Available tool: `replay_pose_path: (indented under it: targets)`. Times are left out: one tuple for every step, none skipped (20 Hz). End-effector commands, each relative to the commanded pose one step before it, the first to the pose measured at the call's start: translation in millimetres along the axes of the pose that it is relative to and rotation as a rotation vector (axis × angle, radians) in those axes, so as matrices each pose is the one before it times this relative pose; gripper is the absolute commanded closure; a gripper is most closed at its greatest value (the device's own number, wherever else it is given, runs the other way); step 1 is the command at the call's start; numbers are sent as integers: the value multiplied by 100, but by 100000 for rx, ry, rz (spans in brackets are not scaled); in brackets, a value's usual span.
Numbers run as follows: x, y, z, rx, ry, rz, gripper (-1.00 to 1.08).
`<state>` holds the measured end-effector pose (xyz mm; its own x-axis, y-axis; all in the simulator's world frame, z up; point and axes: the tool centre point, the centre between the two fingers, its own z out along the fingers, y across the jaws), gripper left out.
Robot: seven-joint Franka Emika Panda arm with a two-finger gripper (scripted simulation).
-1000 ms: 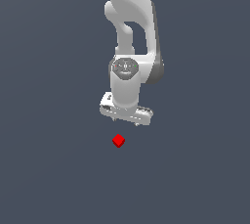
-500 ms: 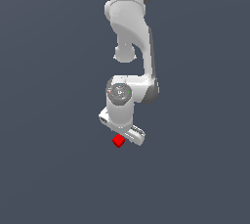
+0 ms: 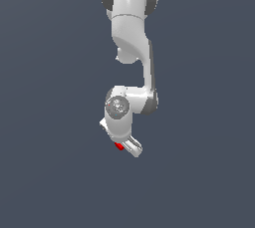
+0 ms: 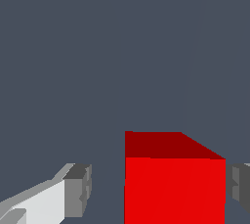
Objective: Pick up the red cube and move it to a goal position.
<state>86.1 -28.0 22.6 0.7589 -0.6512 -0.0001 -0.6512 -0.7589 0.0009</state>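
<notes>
A: Claw first. White two-fingered claw point(image 3: 125, 145) sits low at the end of the arm, pointing down toward the flat dark grey-blue surface point(image 3: 55, 172). In the wrist view the fingers stand apart: one white finger with a grey pad point(image 4: 78, 190) on one side, the grey pad of the other finger point(image 4: 240, 183) just showing at the picture's edge. Gap between them is wide, so the claw is spread, not clamped.

B: And the cube?

A: Small bright red plain-faced cube point(image 4: 173, 181) sits between the two pads. It lies close to the pad at the picture's edge; whether they touch, cannot tell. A clear strip of surface shows between the cube and the other pad. Top face brighter red, side face darker.

B: Exterior view agree?

A: Mostly hidden there. Only a sliver of the red cube point(image 3: 119, 146) shows, tucked under the claw body at its left side in the exterior view. Whether it rests on the surface cannot be told from that sliver.

B: Further out?

A: Glossy white jointed robot arm point(image 3: 130, 33) comes down from the top of the exterior view, elbow bending to that view's right, with a round grey-capped wrist joint point(image 3: 117, 106) just above the claw. The claw body is tilted, its lower end toward the exterior view's right.
</notes>
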Motion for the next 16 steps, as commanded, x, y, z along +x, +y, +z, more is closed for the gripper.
replay_pose_path:
  targets:
    - [226, -18, 243, 76, 27, 1502, -92]
    - [28, 5, 24, 5, -10, 154, -92]
    - [0, -6, -3, 0, 0, 0, -92]
    - [0, 0, 0, 0, 0, 0, 108]
    - [0, 0, 0, 0, 0, 0, 108]
    - [0, 0, 0, 0, 0, 0, 108]
    - [0, 0, 0, 0, 0, 0, 108]
    - [0, 0, 0, 0, 0, 0, 108]
    - [0, 0, 0, 0, 0, 0, 108]
    - [0, 0, 0, 0, 0, 0, 108]
    - [0, 0, 0, 0, 0, 0, 108]
    - [0, 0, 0, 0, 0, 0, 108]
    - [0, 0, 0, 0, 0, 0, 108]
    - [-10, 3, -19, 0, 0, 0, 108]
    - [-9, 3, -17, 0, 0, 0, 108]
    - [-28, 8, -51, 0, 0, 0, 108]
